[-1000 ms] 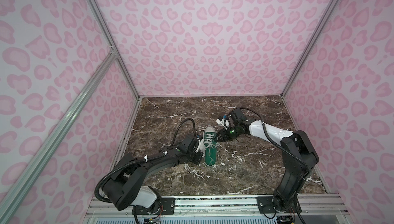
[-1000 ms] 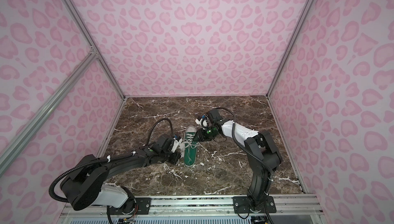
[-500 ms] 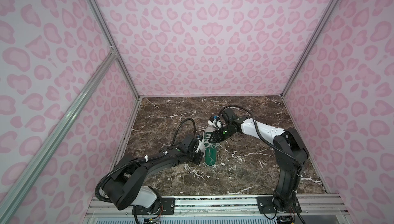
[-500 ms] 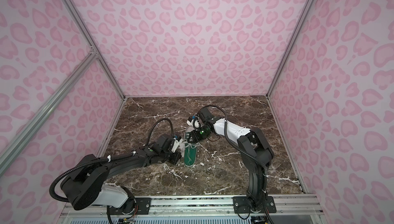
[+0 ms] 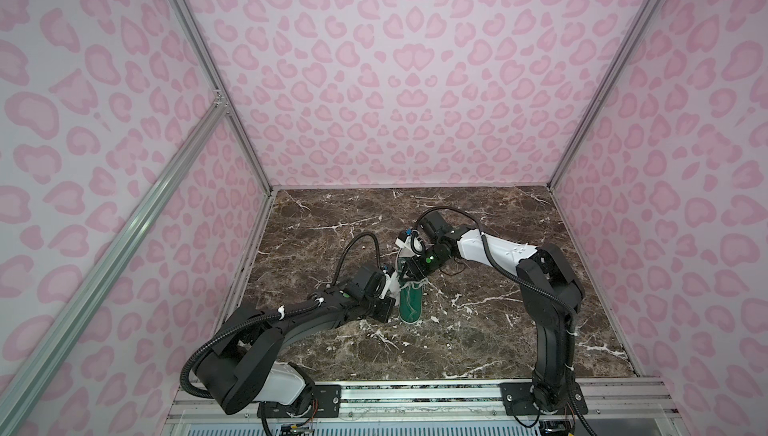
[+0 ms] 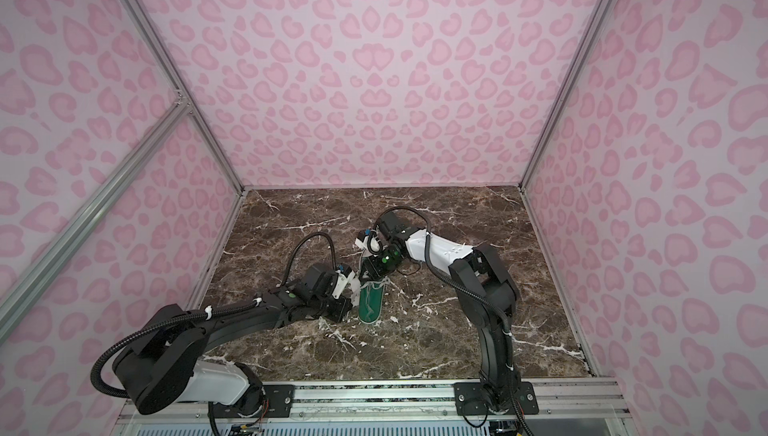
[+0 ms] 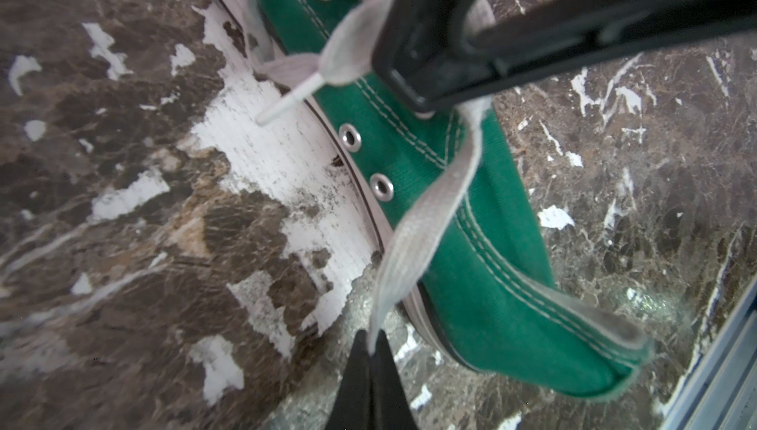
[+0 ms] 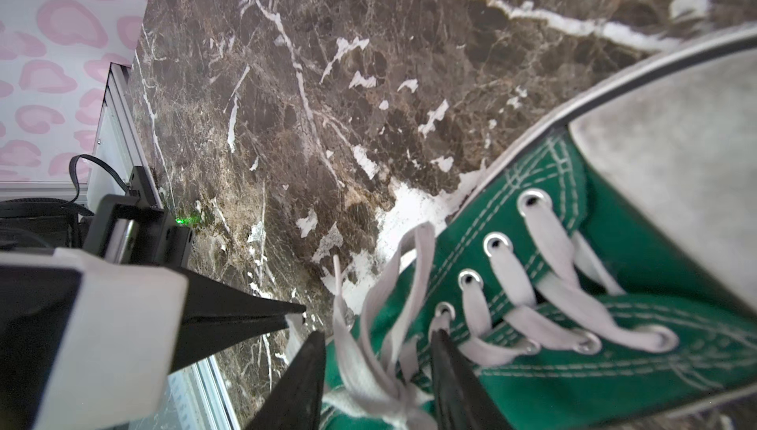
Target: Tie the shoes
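Left gripper (image 7: pixel 370 352) pinches a white flat lace (image 7: pixel 426 219); right gripper (image 8: pixel 379 350), spread, straddles the green canvas sneaker's (image 8: pixel 573 325) crossed laces, seemingly ready to close.

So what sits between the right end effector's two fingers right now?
In the right wrist view, the right end effector stands open over the sneaker, with bunched white laces between its fingers.

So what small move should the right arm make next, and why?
Probably close the right gripper on the laces: its fingers stand open on either side of the bunched strands above the sneaker, while the left gripper already pinches one lace end taut.
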You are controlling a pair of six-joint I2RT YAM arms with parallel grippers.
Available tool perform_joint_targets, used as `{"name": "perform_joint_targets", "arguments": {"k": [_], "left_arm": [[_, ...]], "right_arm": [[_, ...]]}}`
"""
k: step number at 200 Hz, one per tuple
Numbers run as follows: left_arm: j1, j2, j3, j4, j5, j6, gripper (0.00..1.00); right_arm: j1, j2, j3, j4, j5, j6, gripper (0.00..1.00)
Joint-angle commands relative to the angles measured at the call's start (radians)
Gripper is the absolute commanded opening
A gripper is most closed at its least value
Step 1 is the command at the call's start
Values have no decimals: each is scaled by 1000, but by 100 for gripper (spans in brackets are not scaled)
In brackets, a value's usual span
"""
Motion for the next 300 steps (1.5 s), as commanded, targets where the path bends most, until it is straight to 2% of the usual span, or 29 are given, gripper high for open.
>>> {"name": "perform_joint_targets", "arguments": {"k": [1,37,110,146,202,238,300], "left_arm": [[3,-1,0,4,2,9,3],[5,4,17,-18,-6,19,3],[23,9,36,-52,4,30,3],[68,44,87,-92,36,47,3],[114,198,236,-162,107,108,3],[130,300,341,-183,85,106,3],[156,365,415,-174,99,134,3]], "right_arm": [[3,22,6,-4,-18,-12,42],[2,24,-7,18,-27,-11,32],[-36,-38,-112,167,-139,75,9],[-43,-59,-157,223,-180,109,8],[-45,-80,-217,297,-201,149,6],[-47,-93,-242,315,-201,157,6],[-47,-143,-314,413,-206,209,6]]}}
